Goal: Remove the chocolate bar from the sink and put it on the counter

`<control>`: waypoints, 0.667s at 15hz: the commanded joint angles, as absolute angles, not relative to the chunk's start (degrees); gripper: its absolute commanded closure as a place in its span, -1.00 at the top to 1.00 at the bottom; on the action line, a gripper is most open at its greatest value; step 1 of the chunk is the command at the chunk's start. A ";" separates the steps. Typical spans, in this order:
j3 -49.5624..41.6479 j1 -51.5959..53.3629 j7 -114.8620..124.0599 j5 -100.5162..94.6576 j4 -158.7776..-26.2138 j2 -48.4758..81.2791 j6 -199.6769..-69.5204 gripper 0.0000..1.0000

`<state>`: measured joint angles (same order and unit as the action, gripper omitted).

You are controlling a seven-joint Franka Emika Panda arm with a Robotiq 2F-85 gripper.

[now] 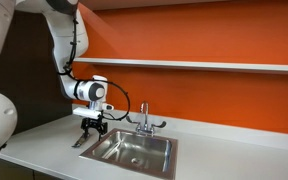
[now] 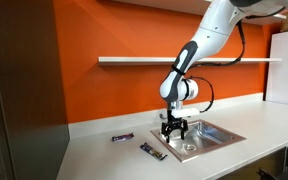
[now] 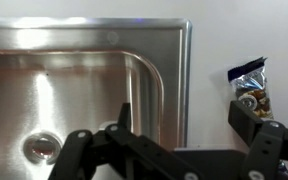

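The stainless-steel sink [image 1: 134, 152] [image 2: 212, 136] [image 3: 74, 70] is set in the pale counter [image 1: 234, 150] [image 2: 104, 158]. A chocolate bar in a dark shiny wrapper [image 3: 250, 88] lies on the counter just beside the sink's rim, and it shows in both exterior views [image 1: 79, 141] [image 2: 152, 150]. My gripper [image 1: 92, 125] [image 2: 174, 130] [image 3: 184, 118] is open and empty. It hangs low over the sink's edge next to the bar, with one finger over the basin and the other close to the wrapper. The basin looks empty where I see it.
A second wrapped bar [image 2: 122, 137] lies further along the counter. The chrome faucet [image 1: 144, 118] stands behind the sink. A narrow grey shelf [image 1: 204, 65] [image 2: 154, 60] runs along the orange wall above. The round drain [image 3: 42, 148] shows in the basin.
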<state>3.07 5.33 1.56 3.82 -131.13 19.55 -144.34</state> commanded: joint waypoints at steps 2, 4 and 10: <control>2.26 4.25 5.01 5.01 -137.47 14.39 -146.22 1.00; 1.68 4.04 6.18 5.34 -138.88 13.42 -146.53 1.00; 1.47 3.49 5.82 6.26 -138.19 14.74 -145.64 1.00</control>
